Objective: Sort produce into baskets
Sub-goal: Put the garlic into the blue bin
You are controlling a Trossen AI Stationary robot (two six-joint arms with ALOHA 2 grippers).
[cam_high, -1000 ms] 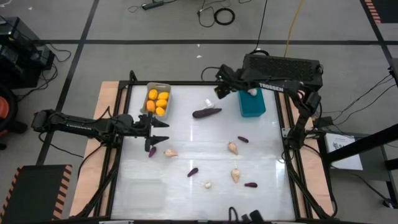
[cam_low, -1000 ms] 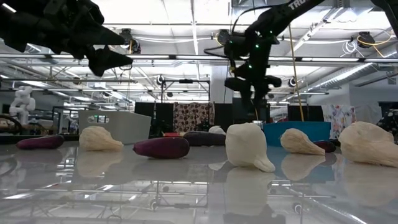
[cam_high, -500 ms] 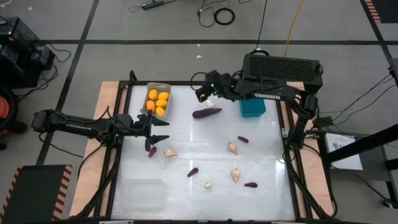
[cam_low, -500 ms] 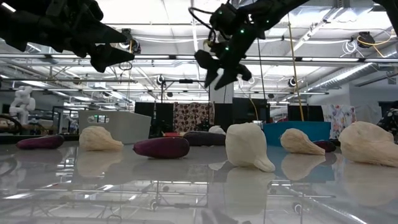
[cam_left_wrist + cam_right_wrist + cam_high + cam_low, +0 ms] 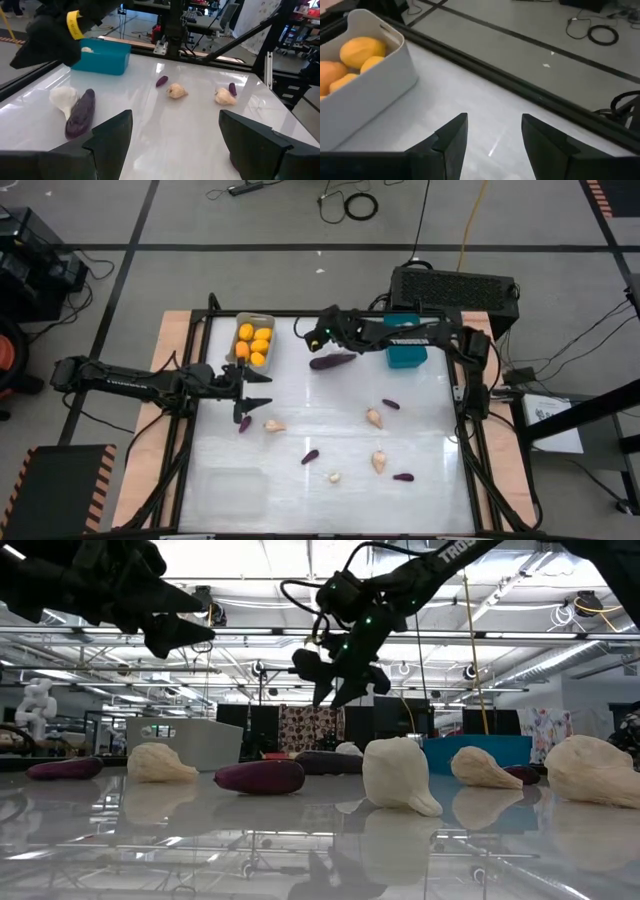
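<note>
The grey basket [image 5: 252, 340] at the far left holds orange fruits [image 5: 362, 51]. The teal basket [image 5: 405, 356] stands far right, partly under my right arm, with a pale bulb [image 5: 87, 49] in it. The clear basket [image 5: 232, 486] sits near left. A large eggplant [image 5: 332, 361] lies with a garlic bulb [image 5: 62, 97] beside it. Small eggplants [image 5: 310, 456] and garlic bulbs [image 5: 374, 418] lie scattered on the table. My right gripper [image 5: 306, 330] hangs open and empty above the far edge, between the grey basket and the large eggplant. My left gripper [image 5: 262, 390] waits open at the left.
A black box [image 5: 455, 288] stands beyond the far right corner. A small eggplant [image 5: 245, 423] and a garlic bulb [image 5: 274, 425] lie just near of my left gripper. The table's black frame rail [image 5: 530, 92] runs close ahead of my right gripper. Bare tabletop lies in the middle.
My right gripper has swung along the far edge toward the table's left, from beside the teal basket to a spot near the grey basket, tipping from pointing steeply down to a shallower slant. Its fingers have stayed apart and empty.
</note>
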